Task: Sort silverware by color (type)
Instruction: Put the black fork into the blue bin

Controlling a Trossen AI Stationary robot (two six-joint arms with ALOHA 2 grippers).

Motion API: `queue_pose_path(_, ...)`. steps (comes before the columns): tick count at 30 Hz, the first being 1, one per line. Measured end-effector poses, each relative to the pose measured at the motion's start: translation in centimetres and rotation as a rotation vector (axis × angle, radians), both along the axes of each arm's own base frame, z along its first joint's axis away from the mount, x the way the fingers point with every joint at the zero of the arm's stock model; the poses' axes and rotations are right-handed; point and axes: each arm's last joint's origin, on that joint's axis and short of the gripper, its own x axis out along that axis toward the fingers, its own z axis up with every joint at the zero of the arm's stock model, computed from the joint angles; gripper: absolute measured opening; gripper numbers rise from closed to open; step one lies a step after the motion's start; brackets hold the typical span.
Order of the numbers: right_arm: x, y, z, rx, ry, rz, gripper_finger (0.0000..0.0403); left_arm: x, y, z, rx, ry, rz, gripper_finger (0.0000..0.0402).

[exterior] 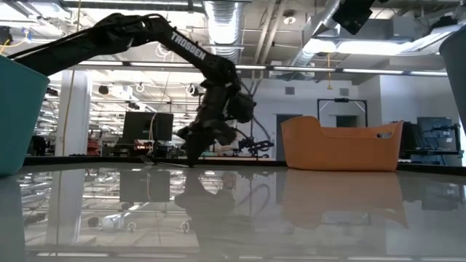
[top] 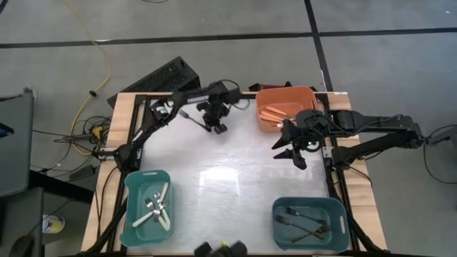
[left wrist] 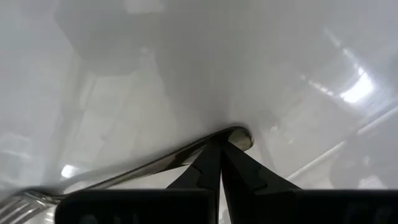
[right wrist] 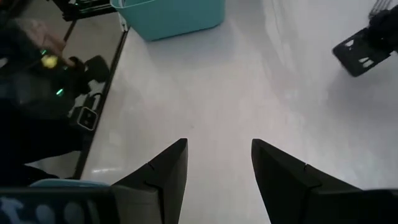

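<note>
My left gripper (top: 216, 127) is at the far middle of the table, pointing down, shut on a fork (left wrist: 143, 168) with a dark shiny handle. The fork lies along the tabletop, its tines (left wrist: 18, 205) at the edge of the left wrist view. The low view shows that gripper's tip (exterior: 191, 161) down at the table surface. My right gripper (top: 289, 154) hangs open over bare table just in front of the orange bin (top: 285, 96), holding nothing; its fingers (right wrist: 161, 171) stand wide apart. My left gripper (left wrist: 219, 146) pinches the fork's handle near its free end (left wrist: 239, 137), coming from above with the fingers lying across the handle. The rounded end sticks out just past the fingertips. The fork looks to lie flat on the table.
The orange bin at the far edge holds orange-handled pieces. A teal bin (top: 148, 207) near left holds white-handled silverware, and a teal bin (top: 310, 220) near right holds dark-handled ones. Bare table spreads between the bins. Cables and a black box lie beyond the far left edge.
</note>
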Motion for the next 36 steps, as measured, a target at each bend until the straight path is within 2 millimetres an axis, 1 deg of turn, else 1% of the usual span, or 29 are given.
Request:
queue_pose_path(3,0.0,0.4,0.0,0.032,0.008,-0.004,0.02,1.7,-2.9,0.0,-0.001,-0.001,-0.083,0.0)
queue_pose_path(5,0.0,0.8,0.0,0.056,0.016,-0.014,0.02,3.0,-5.7,0.0,-0.003,0.002,-0.146,0.0)
queue_pose_path(10,-0.1,2.3,0.0,0.099,0.037,-0.046,0.02,6.2,-14.2,0.0,0.007,-0.041,-0.34,0.0)
queue_pose_path(14,-0.4,4.0,0.0,0.088,0.041,-0.094,0.02,7.7,-21.1,0.7,0.033,-0.084,-0.457,0.0)
queue_pose_path(17,-0.7,5.2,-0.1,0.095,0.049,-0.137,0.02,8.6,-25.4,2.1,0.097,-0.159,-0.554,0.0)
queue_pose_path(18,-0.7,5.6,-0.2,0.104,0.053,-0.152,0.02,8.8,-26.6,3.0,0.123,-0.188,-0.58,0.0)
queue_pose_path(20,-0.9,6.3,-0.3,0.125,0.058,-0.185,0.02,8.5,-28.4,5.9,0.163,-0.258,-0.631,0.0)
queue_pose_path(22,-1.1,6.8,-0.2,0.152,0.052,-0.228,0.02,7.9,-29.0,9.2,0.241,-0.321,-0.663,0.0)
queue_pose_path(24,-1.1,7.1,-0.1,0.19,0.028,-0.292,0.02,6.5,-29.0,12.5,0.33,-0.352,-0.674,0.0)
queue_pose_path(26,-1.1,7.4,0.1,0.23,-0.007,-0.366,0.02,4.6,-28.8,15.5,0.403,-0.351,-0.669,0.0)
queue_pose_path(28,-0.4,7.8,0.4,0.258,-0.064,-0.409,0.02,2.3,-28.4,18.9,0.498,-0.37,-0.637,0.0)
queue_pose_path(30,0.9,8.3,0.4,0.261,-0.131,-0.422,0.02,-0.9,-27.9,23.0,0.615,-0.399,-0.588,0.0)
queue_pose_path(32,2.9,9.2,-0.1,0.24,-0.183,-0.414,0.02,-4.4,-27.6,26.5,0.719,-0.438,-0.535,0.0)
queue_pose_path(34,5.3,9.8,-0.9,0.217,-0.232,-0.401,0.02,-7.6,-27.5,28.9,0.788,-0.496,-0.492,0.0)
queue_pose_path(36,7.7,10.3,-2.3,0.198,-0.26,-0.399,0.02,-11.0,-27.5,30.3,0.809,-0.547,-0.489,0.0)
